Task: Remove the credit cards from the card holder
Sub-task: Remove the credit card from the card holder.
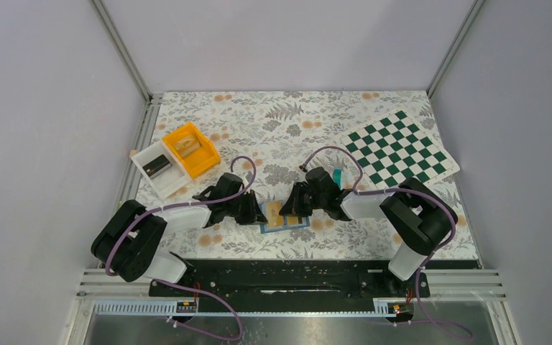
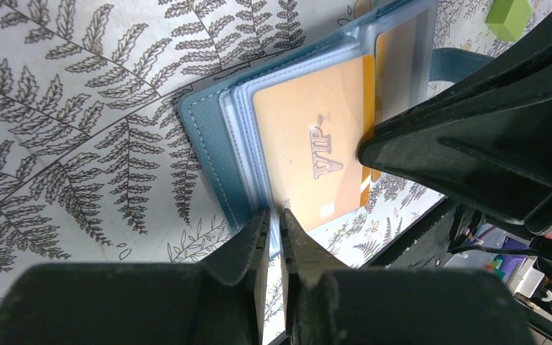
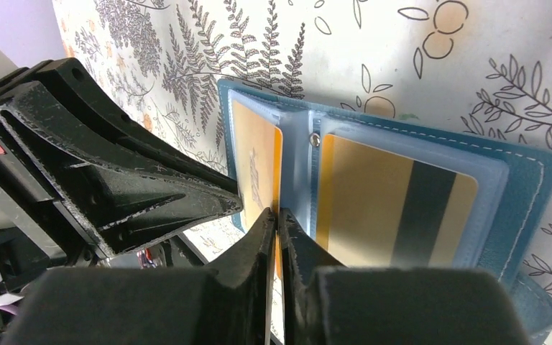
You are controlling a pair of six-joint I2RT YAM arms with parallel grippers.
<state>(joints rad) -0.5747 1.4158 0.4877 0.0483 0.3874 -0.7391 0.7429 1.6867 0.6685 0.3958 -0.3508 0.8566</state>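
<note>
Blue-teal stitched bifold card holder [image 2: 208, 144] lies open on fern-print table [image 2: 79, 108] btwn arms: L jaws nipped nearly shut on its clear sleeve [image 2: 243, 136] edge, prob. to anchor it, while R jaws pinch edge of orange-tan plastic VIP card [image 2: 302, 144], seated in its pocket, ready for pull-out.

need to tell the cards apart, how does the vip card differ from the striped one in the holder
The VIP card shows VIP lettering; the striped card shows a dark band. The right gripper is shut on the VIP card's edge; nothing touches the striped card. The VIP card lies nearer the left gripper, the striped card farther. Both are orange-tan, in clear sleeves of the card holder.
</note>
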